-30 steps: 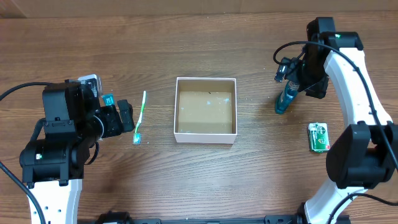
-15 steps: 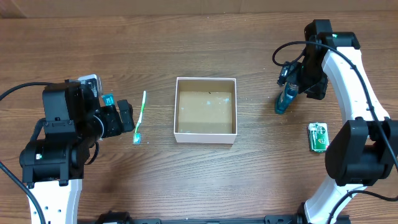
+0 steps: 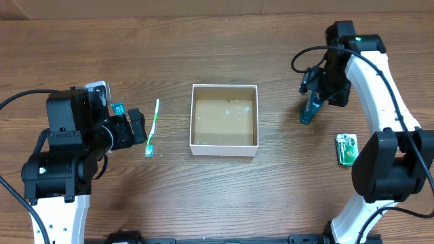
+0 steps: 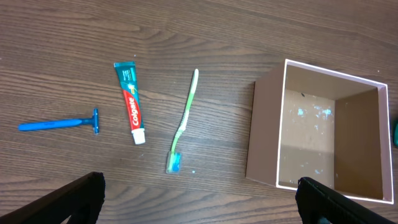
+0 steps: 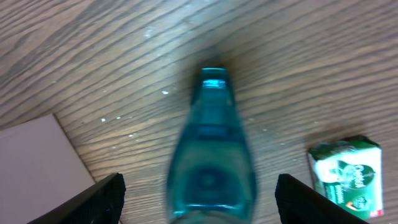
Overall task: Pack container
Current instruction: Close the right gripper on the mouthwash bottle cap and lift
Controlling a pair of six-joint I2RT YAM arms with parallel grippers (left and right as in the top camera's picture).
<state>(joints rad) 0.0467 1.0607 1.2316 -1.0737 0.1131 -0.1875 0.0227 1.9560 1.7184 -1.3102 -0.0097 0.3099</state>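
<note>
I'm watching the right end effector (image 5: pixel 199 190) hanging with its fingers spread wide, straddling a teal bottle (image 5: pixel 211 149) without touching it, and a green soap packet (image 5: pixel 345 177) is lying nearby. The left end effector (image 4: pixel 199 199) is sitting spread wide too, high above a green toothbrush (image 4: pixel 185 115), with a toothpaste tube (image 4: pixel 130 102) and a blue razor (image 4: pixel 59 124) lying beyond. The container (image 3: pixel 224 149) is resting mid-counter (image 3: pixel 224 203) between the two arms, its brown floor showing.
</note>
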